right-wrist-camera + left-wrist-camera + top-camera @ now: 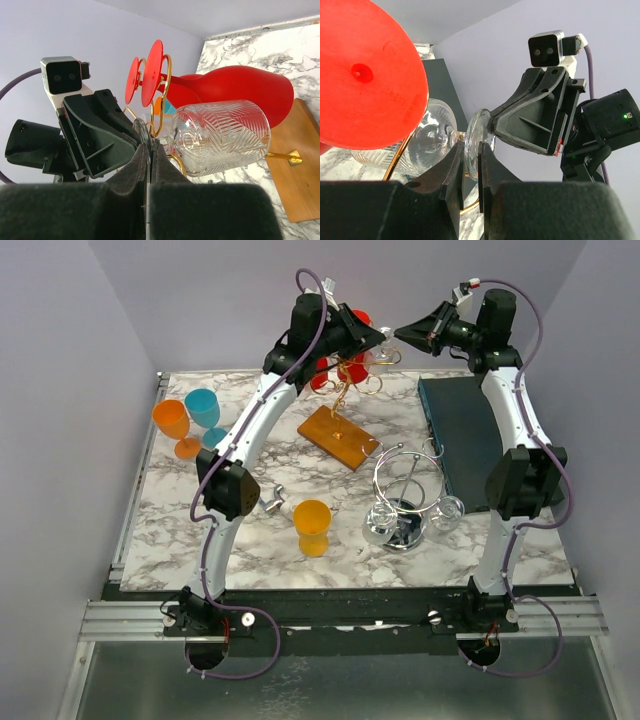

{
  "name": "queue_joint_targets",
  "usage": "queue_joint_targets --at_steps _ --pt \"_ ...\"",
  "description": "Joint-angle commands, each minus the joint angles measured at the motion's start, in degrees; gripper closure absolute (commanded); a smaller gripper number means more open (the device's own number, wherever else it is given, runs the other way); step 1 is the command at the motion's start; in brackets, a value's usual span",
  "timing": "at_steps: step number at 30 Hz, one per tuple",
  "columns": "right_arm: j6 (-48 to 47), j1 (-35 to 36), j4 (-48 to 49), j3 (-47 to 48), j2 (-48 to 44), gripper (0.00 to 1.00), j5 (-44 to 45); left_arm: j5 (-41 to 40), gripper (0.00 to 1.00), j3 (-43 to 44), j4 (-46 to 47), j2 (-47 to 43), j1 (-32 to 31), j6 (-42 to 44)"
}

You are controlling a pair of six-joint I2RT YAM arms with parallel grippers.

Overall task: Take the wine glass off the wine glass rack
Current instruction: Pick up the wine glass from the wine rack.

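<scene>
I am clamping my left gripper (471, 152) on the foot of the clear wine glass (432, 137), with the thin disc sitting edge-on between its jaws. My right gripper (148, 150) is pinching the same foot from the opposite side, its jaws squeezed almost together on the rim. The glass is lying on its side just ahead of both sets of fingertips. Its stem is sitting in a gold loop of the wine glass rack (345, 390). A red glass (235, 87) is hanging right beyond its bowl as my right wrist sees it, and a red foot (365, 75) is crowding in above and left of my left fingers.

My main worry is that I am holding one brittle disc with two arms. If they start pulling along slightly different lines, I am twisting the foot against the stem, and I judge that is where it would crack. My two sets of fingertips are also sitting nearly nose to nose, so a small drift could knock them together and jar the glass loose.

Both grips are taking only the rim, and the bowl is hanging out ahead as a lever. On smooth glass that could let it slip and swing down onto the wire.

If I draw away without following the loop's opening, the stem could catch. That would drag the rack over on its wooden base (338, 437) and take the red glasses with it.
</scene>
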Motion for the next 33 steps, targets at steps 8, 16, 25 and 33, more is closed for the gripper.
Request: queue_joint_targets --at_steps 8,16,25,33 --pt "-2.36 -0.40 -1.73 -1.63 -4.29 0.99 5.06 5.08 1.00 3.55 5.00 0.26 -3.14 0.63" --pt "-2.62 -0.39 -1.73 -2.45 -5.36 0.99 5.12 4.87 1.00 2.58 5.31 -0.94 -3.58 0.98" --pt "-2.97 -0.37 -2.39 -2.67 -6.55 1.00 5.81 4.78 1.00 2.40 5.36 -1.40 -4.02 1.03" --pt "-3.39 -0.42 -2.87 -3.23 -7.31 0.99 6.26 4.61 1.00 2.40 5.40 -1.37 -4.40 1.25"
